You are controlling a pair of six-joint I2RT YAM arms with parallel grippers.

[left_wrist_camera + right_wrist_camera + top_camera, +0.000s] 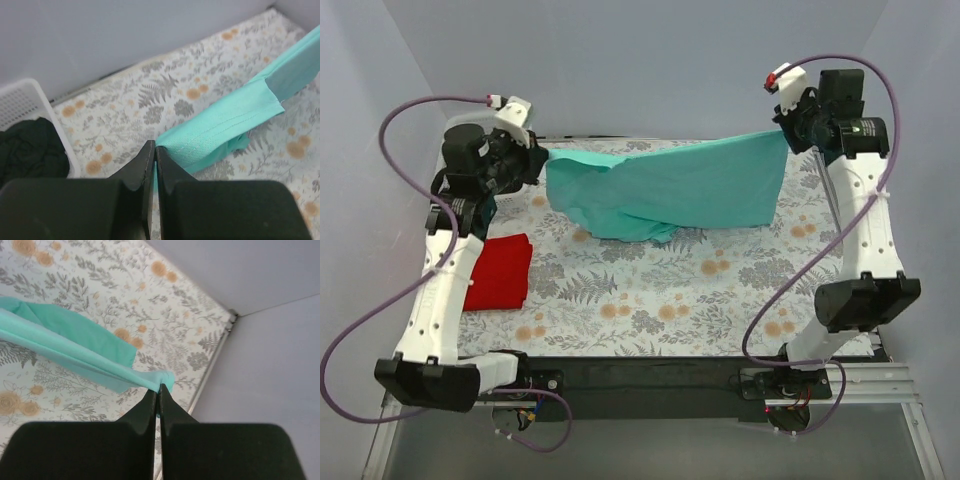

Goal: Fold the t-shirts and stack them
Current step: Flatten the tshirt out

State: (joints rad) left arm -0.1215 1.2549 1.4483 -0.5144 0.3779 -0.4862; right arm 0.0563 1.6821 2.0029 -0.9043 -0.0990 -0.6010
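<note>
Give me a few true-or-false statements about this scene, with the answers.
1. The left claw and right claw are both shut on the teal t-shirt. True.
2. The teal t-shirt is already folded. False: it hangs spread out between the claws.
3. A red shirt lies folded on the floral tablecloth. True.
4. The white basket is empty. False: dark clothing lies in it.
</note>
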